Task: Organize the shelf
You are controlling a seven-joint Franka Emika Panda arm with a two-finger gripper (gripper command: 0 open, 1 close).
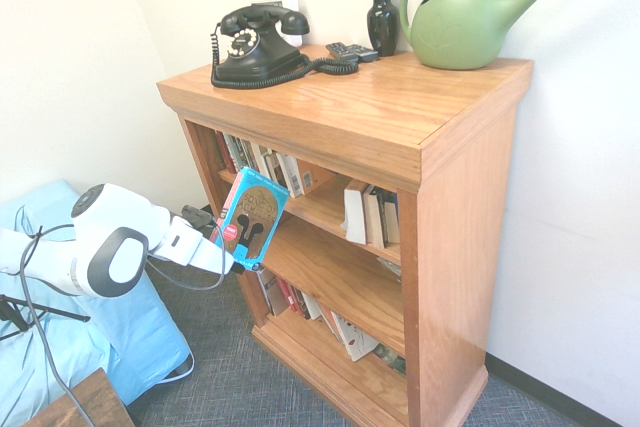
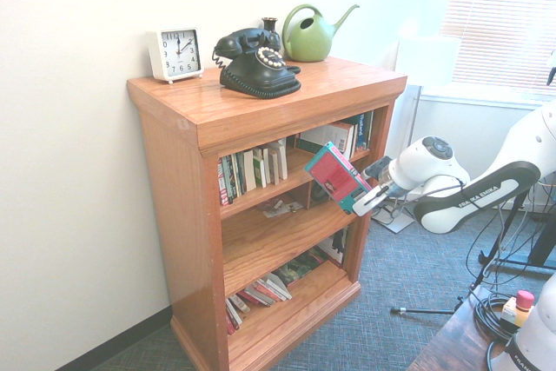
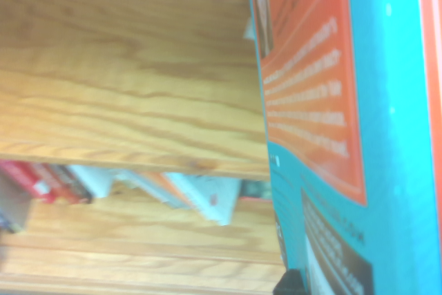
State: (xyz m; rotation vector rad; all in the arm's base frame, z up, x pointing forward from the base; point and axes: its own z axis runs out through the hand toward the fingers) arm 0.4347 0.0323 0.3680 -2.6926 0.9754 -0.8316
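The shelf point(image 1: 400, 112) is an orange-brown oak bookcase with a thick top board and three inner levels; it also fills the left of the second exterior view point(image 2: 261, 102). My gripper point(image 1: 232, 259) is shut on the lower edge of a turquoise book point(image 1: 250, 215) with a brown round emblem, held tilted in front of the middle level. From the other side the book point(image 2: 337, 176) shows a red and teal cover, with the gripper point(image 2: 369, 203) at its low corner. In the wrist view the book point(image 3: 359, 129) stands close beside the middle shelf board point(image 3: 124, 81).
Books stand on the upper level point(image 1: 275, 167) and lie slanted on the bottom level point(image 1: 330, 322). On top sit a black telephone point(image 1: 258, 45), a green watering can point(image 1: 465, 17), a dark vase point(image 1: 382, 19) and a white clock point(image 2: 175, 53). A light blue cushion point(image 1: 110, 347) lies by the arm.
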